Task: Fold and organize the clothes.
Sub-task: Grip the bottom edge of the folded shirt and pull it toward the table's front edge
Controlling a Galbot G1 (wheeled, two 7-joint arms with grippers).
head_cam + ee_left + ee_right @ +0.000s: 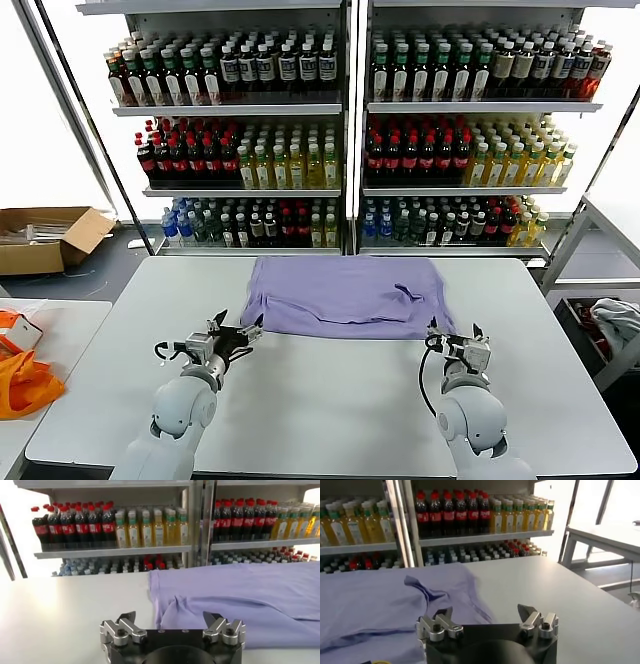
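**Both grippers poised at the near hem, nothing gripped yet**

You have the T-shirt (345, 295) lying flat on the white table (330, 400), towards the far side, roughly centred in front of the drinks shelves (350, 130). It already looks partly folded: the outline is a wide rectangle, and a sleeve or fold lies tucked over near its right end. No printed graphic shows from here, so the front is probably face down or folded in.

Your left gripper (238, 334) sits just at the shirt's near left corner, jaws spread wide and empty. In the left wrist view the fingers (122, 626) frame the hem with the cloth between and just beyond them, not pinched. Your right gripper (453, 335) mirrors it at the near right corner, also wide open and holding nothing; in its wrist view the cloth edge lies near the left finger while the other finger stands over bare table.

By my reading, you are at the reach-and-grasp step before a fold, with most of the folding still ahead. The next move calls for both grippers to settle lower and slide forward onto the hem, the right one shifting slightly inward, then close together. Pinch only the layers you mean to lift, or the fold beneath may drag open.
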